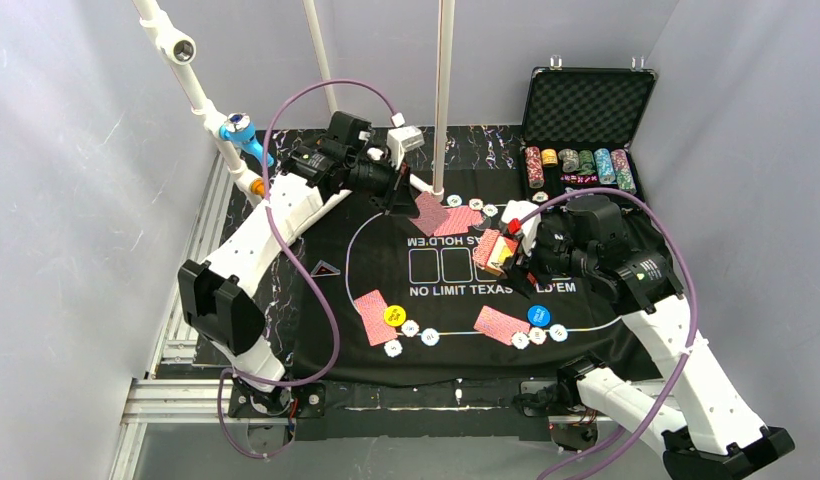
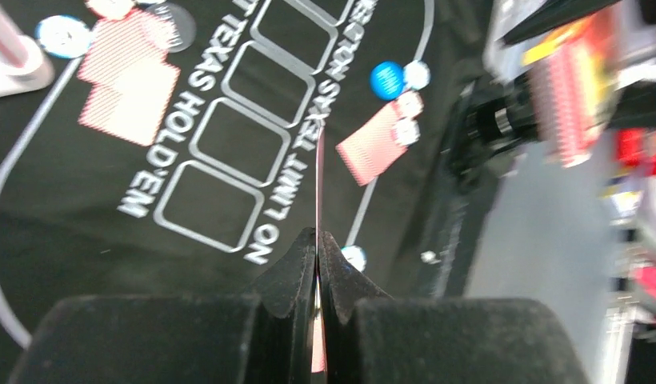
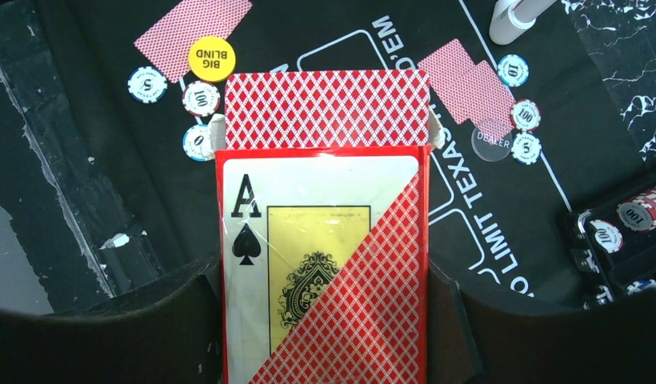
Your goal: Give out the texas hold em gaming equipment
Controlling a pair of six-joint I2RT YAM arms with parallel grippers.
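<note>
**Both claws hold cards over the poker mat**

From above, the left claw (image 1: 401, 197) hangs over the far edge of the black mat (image 1: 456, 300), just beside two red-backed far cards (image 1: 446, 216). Its grip cannot be made out from this height. Right of centre, the right claw (image 1: 511, 256) grasps a pack of cards (image 1: 493, 248). Along the near side lie two more sets of cards, the left one (image 1: 371, 318) topped by a yellow disc (image 1: 394, 315). The right one (image 1: 501, 323) sits beside a blue disc (image 1: 539, 315), with small pale chips (image 1: 411, 328) next to each set. An open case (image 1: 586, 100) stands at the far right, with rows of chips inside.

The left wrist camera shows the left claw clenched on a single card (image 2: 318, 184). The card is seen edge-on and upright above the mat's white lettering.

In the right wrist camera, the right claw's fingers (image 3: 181, 308) press both sides of the pack. An ace of spades shows on its front and its open red-patterned lid flap sticks up at the top. Beyond it, the yellow disc reads BIG BLIND, and a clear dealer disc (image 3: 491, 142) lies just beside the far cards.
</note>
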